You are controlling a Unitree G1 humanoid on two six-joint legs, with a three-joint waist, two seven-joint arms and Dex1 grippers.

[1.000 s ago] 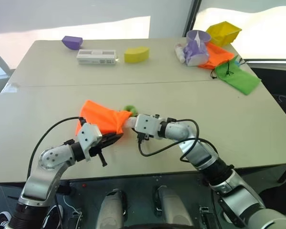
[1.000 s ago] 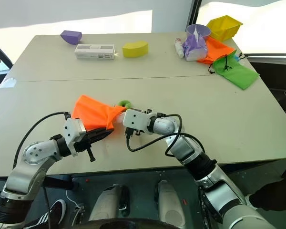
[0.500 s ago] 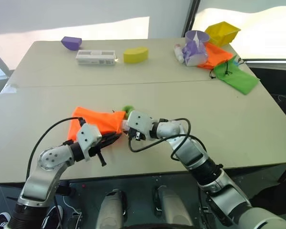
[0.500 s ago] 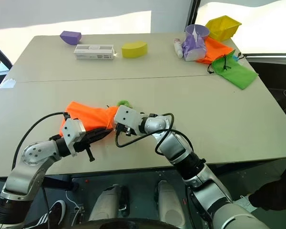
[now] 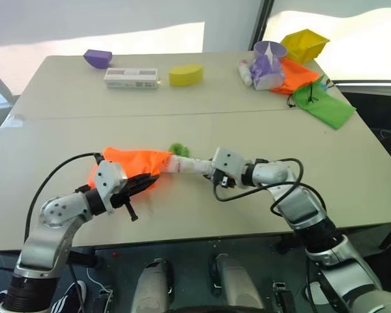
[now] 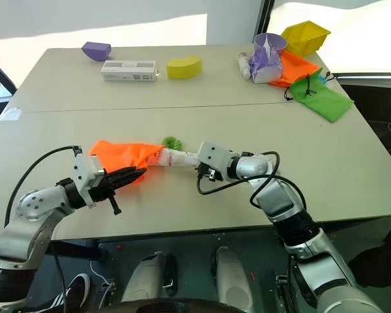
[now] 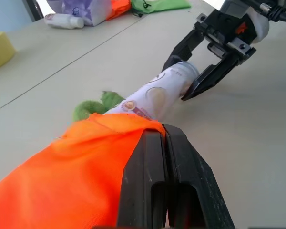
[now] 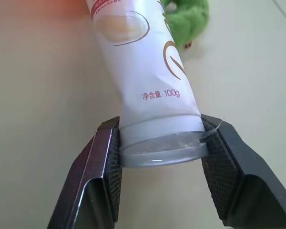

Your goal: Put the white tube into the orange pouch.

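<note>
In the left eye view, the orange pouch [image 5: 131, 163] lay near the front edge of the tabletop [image 5: 202, 130]. The left claw [image 5: 145, 184] was pressed together on the pouch fabric. The white tube [image 5: 188, 165] pointed into the pouch mouth, beside the green ball [image 5: 177, 149].

In the left wrist view, the tube [image 7: 159, 93] was partly under the orange fabric.

In the right wrist view, the right claw [image 8: 163, 162] was clamped on the flat end of the tube.

Looks like a robot test lab: plain beige worktop [image 5: 352, 176] strewn with sorting props, namely foam blocks [image 5: 186, 74], fabric pouches [image 5: 324, 104], a yellow bin [image 5: 305, 44].
</note>
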